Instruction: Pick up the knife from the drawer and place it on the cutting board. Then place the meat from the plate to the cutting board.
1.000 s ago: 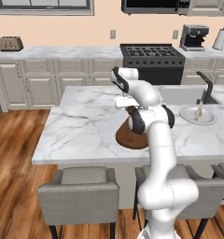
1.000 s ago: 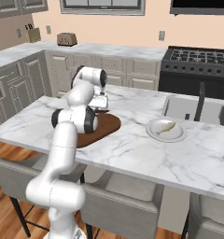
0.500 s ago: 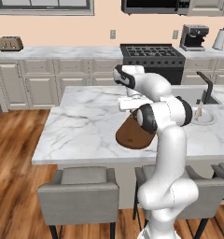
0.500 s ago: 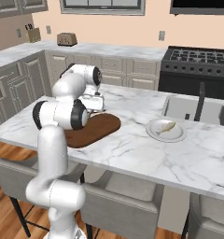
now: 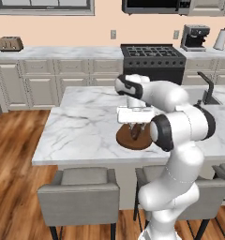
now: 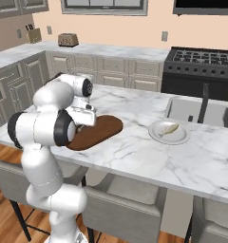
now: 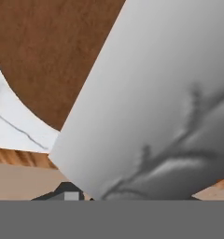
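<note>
Gripper sits low over the cutting board, center of left base view, just below the white hand. Something dark hangs between the fingers there, reddish-brown, prob the knife handle, touching or just above the board; can't tell which. Jaws look narrow, closed on it.

Right base view: cutting board left of center on the marble island, hand over its left end, forearm blocks the fingers.

Hand view: big grey blade-like surface, knife, fills right side diagonally; board brown in upper left, white countertop at left edge, wood floor strip below.

Plate right of center in right base view, near the sink, well apart from the board. Meat lies on the plate, pale, elongated.

Stove upper center of left base view, toaster upper left, coffee maker upper right.
</note>
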